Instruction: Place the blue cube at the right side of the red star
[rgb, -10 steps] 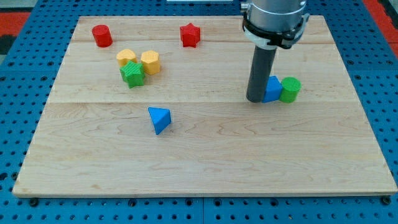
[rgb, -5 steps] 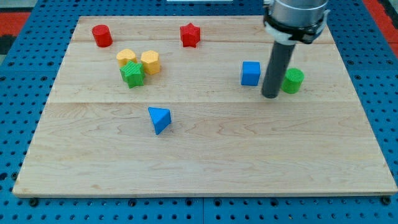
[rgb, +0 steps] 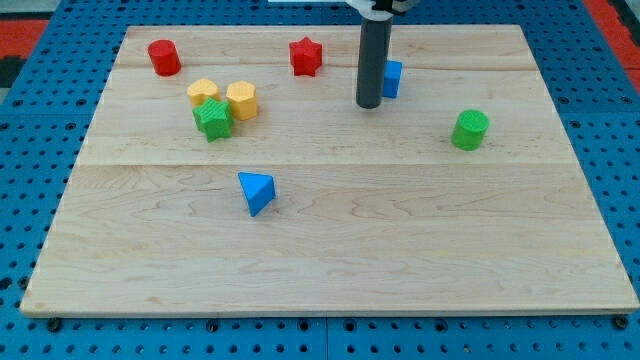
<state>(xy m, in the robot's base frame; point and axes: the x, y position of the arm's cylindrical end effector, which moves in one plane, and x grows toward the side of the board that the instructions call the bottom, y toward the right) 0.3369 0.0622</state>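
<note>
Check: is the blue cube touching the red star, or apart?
Apart. Bare board shows between the blue cube and the red star; my tip stands in between.

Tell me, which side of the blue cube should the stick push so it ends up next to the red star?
No gripping here, only pushing. The blue cube sits right of the red star, slightly lower, with my tip at its lower left, partly hiding it. Best is probably to press its flat right face, pushing toward the view's left and a little up. A flat face should slide straight, whereas a corner would spin it.

Pale, smooth-grained wooden board (rgb: 330, 250); matt dark rod (rgb: 372, 60).
</note>
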